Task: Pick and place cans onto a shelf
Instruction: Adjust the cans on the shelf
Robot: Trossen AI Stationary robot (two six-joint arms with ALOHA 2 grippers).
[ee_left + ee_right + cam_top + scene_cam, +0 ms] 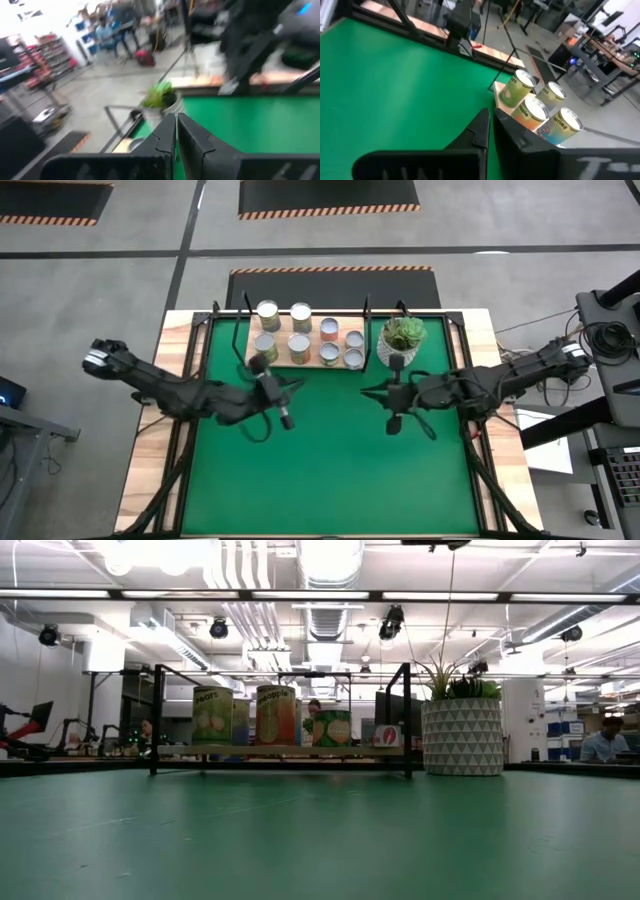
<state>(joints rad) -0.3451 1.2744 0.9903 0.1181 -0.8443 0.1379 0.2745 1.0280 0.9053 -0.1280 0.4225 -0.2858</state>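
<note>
Several cans [300, 330] with silver tops stand upright in two rows on the light-wood shelf [283, 330] at the back of the green mat. They also show in the low view [275, 715] and the right wrist view [530, 107]. My left gripper [300, 386] hovers in front of the shelf's left part, shut and empty, pointing toward the table's right. My right gripper [366, 392] hovers in front of the shelf's right end, shut and empty, pointing toward the table's left. Neither gripper shows in the low view.
A white patterned pot with a green plant [402, 338] stands right of the shelf, close to my right gripper. The shelf's black wire frame [156, 720] rises at its ends. The green mat [330, 480] spreads toward the near edge.
</note>
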